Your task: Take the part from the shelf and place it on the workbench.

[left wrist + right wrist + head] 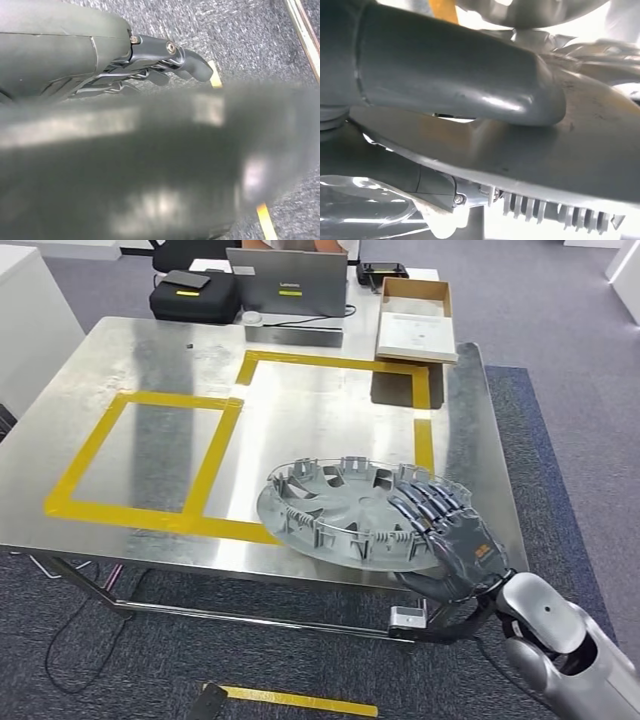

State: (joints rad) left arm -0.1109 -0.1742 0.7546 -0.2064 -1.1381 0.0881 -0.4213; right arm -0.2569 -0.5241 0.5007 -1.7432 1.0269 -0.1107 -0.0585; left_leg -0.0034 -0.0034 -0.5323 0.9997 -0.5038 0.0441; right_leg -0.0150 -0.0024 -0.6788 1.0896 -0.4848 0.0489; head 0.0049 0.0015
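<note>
The part is a grey plastic wheel cover [340, 510], inner side up, with ribs and clips around its rim. It lies nearly flat over the near right of the steel workbench [151, 370], partly across the yellow tape outline [226, 530]. My right hand [445, 530] grips its right rim, dark fingers on top and the thumb under it. In the right wrist view the thick grey thumb [452, 75] presses against the cover [565, 160]. Whether the cover touches the bench I cannot tell. My left hand [166, 60] hangs over the carpet with straight fingers, holding nothing.
Two yellow tape squares mark the bench top. Along its far edge stand a black bag [192, 295], a laptop [287, 282] and an open cardboard box [416, 320]. A white cabinet [30, 320] is at the left. A yellow strip [298, 700] lies on the carpet below.
</note>
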